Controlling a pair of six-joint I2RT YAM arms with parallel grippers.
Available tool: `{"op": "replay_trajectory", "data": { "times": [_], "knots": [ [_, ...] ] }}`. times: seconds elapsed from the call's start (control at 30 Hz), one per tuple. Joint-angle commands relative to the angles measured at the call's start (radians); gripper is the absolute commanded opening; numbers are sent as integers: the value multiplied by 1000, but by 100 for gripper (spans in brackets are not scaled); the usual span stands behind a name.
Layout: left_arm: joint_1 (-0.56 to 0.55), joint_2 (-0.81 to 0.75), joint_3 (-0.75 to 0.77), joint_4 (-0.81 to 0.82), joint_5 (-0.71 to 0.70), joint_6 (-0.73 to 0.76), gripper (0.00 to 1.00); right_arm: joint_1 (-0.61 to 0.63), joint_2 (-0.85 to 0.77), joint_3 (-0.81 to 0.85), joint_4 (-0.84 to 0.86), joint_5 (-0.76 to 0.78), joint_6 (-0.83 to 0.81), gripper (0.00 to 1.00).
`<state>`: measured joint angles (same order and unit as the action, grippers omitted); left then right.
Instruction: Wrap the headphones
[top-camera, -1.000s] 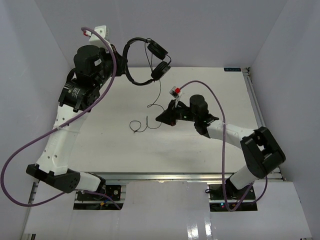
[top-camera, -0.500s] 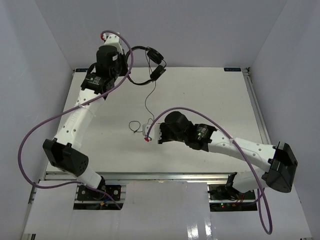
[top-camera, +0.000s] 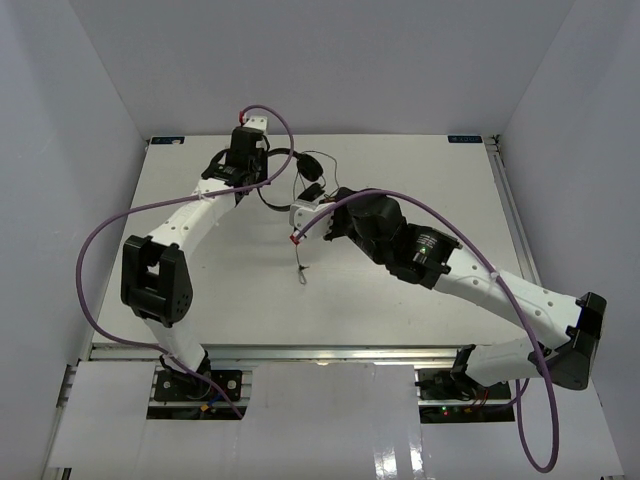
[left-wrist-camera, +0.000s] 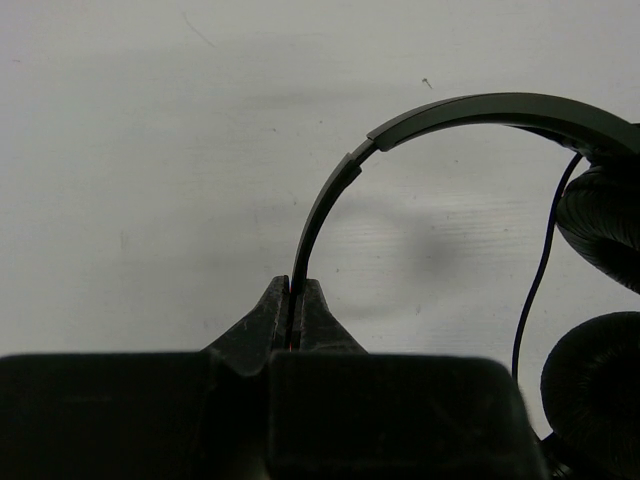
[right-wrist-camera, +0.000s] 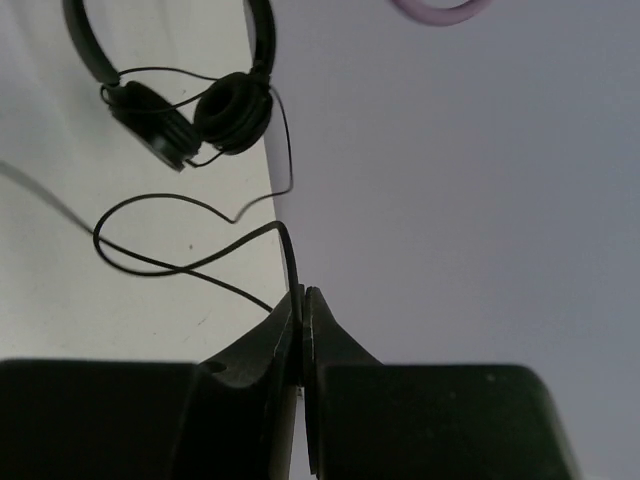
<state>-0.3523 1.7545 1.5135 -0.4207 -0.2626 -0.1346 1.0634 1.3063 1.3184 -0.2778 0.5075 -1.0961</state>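
The black headphones (top-camera: 310, 164) hang over the back middle of the table, earcups close together. My left gripper (top-camera: 255, 170) is shut on the thin headband (left-wrist-camera: 330, 195), which arches away to the earcups (left-wrist-camera: 600, 225) at the right of the left wrist view. My right gripper (top-camera: 322, 203) sits just in front of the earcups, shut on the thin black cord (right-wrist-camera: 180, 265). In the right wrist view the cord loops back to the headphones (right-wrist-camera: 235, 110). A loose length of cord (top-camera: 301, 262) dangles below my right gripper, ending over the table's middle.
The white table (top-camera: 430, 180) is walled by grey panels at the left, back and right. A metal rail (top-camera: 508, 205) runs along its right edge. Thick purple cables (top-camera: 98, 235) arc off both arms, one over the left side and one past the front right (top-camera: 545, 440).
My left arm has swung right and lower, carrying the headphones to the back middle. My right gripper has risen from the table's middle to the earcups, lifting the cord off the table.
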Motion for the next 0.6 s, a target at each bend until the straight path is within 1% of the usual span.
{"op": "replay_trajectory", "data": {
  "times": [0.0,0.1,0.27,0.33,0.5,0.53,0.57],
  "knots": [
    [-7,15,-12,108,92,-27,0,2,29,87,40,21,-62,8],
    [-17,44,-16,121,117,-30,0,0,33,96,39,15,-59,8],
    [-14,41,-18,135,74,-29,0,-10,12,60,16,-26,-12,8],
    [-4,30,-20,139,92,-39,0,-23,5,53,14,-29,-4,8],
    [1,-3,-55,152,124,-28,0,-118,-11,72,41,-65,33,8],
    [1,-16,-72,161,135,-17,0,-147,-16,78,54,-84,42,8],
    [1,-46,-97,172,154,-2,0,-204,-21,86,68,-104,59,8]
  ]
}}
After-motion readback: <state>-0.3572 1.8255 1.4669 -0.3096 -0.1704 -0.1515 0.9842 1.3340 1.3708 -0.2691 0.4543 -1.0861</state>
